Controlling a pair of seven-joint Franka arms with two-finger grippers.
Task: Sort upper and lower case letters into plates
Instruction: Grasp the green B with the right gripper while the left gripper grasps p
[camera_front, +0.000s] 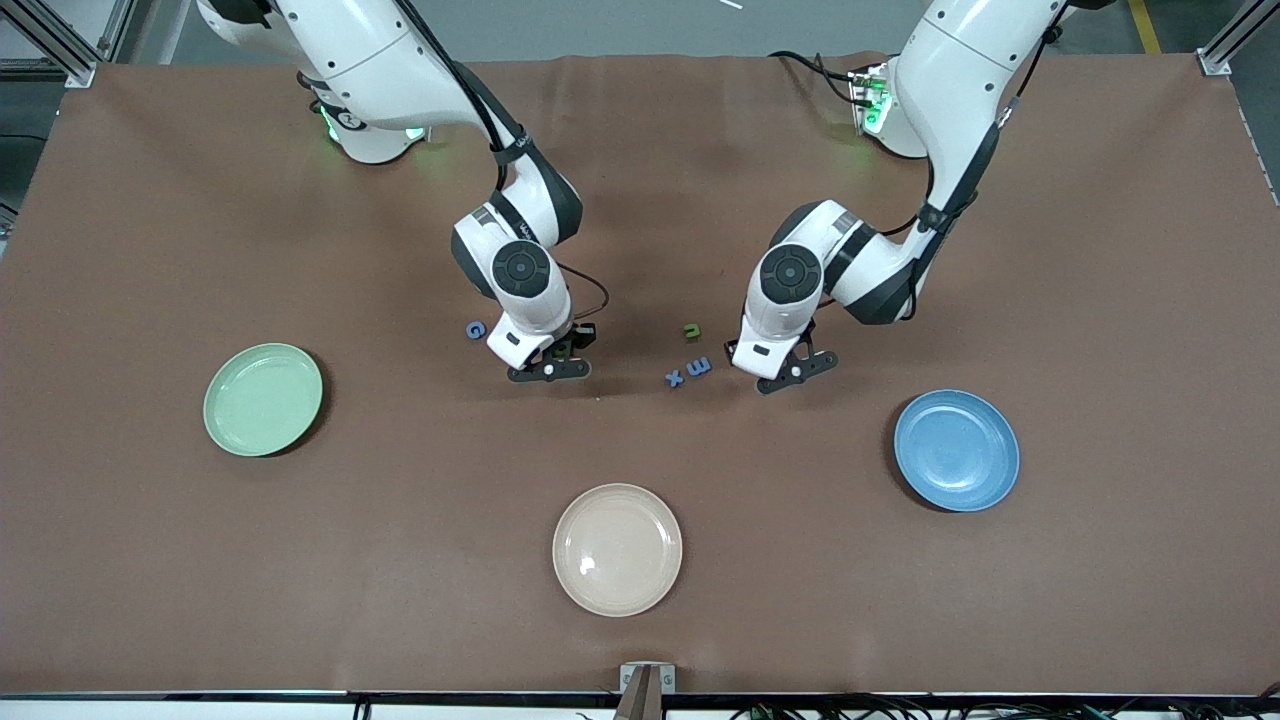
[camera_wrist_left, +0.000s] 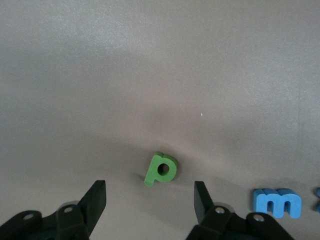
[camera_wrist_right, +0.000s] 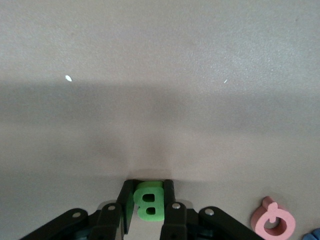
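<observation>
While the right tool (camera_wrist_right: 148, 202) pinched a green letter B (camera_wrist_right: 148, 200) just above the worktop (camera_front: 150, 250), a pink letter (camera_wrist_right: 273, 222) lay beside it. With fingers spread wide, the left tool (camera_wrist_left: 150, 202) hung over a green p (camera_wrist_left: 161, 169), a blue m (camera_wrist_left: 277, 203) nearby.

A brown tabletop (camera_front: 150, 560) carries a light green plate (camera_front: 263, 399), a blue plate (camera_front: 956, 450) and a cream-beige plate (camera_front: 617, 549). Letters: green B (camera_wrist_right: 148, 201), green p (camera_wrist_left: 160, 169), blue m (camera_wrist_left: 276, 202), blue x (camera_front: 675, 378), blue G (camera_front: 475, 329), pink one (camera_wrist_right: 274, 223). White arms, black fingers (camera_wrist_left: 95, 200).
</observation>
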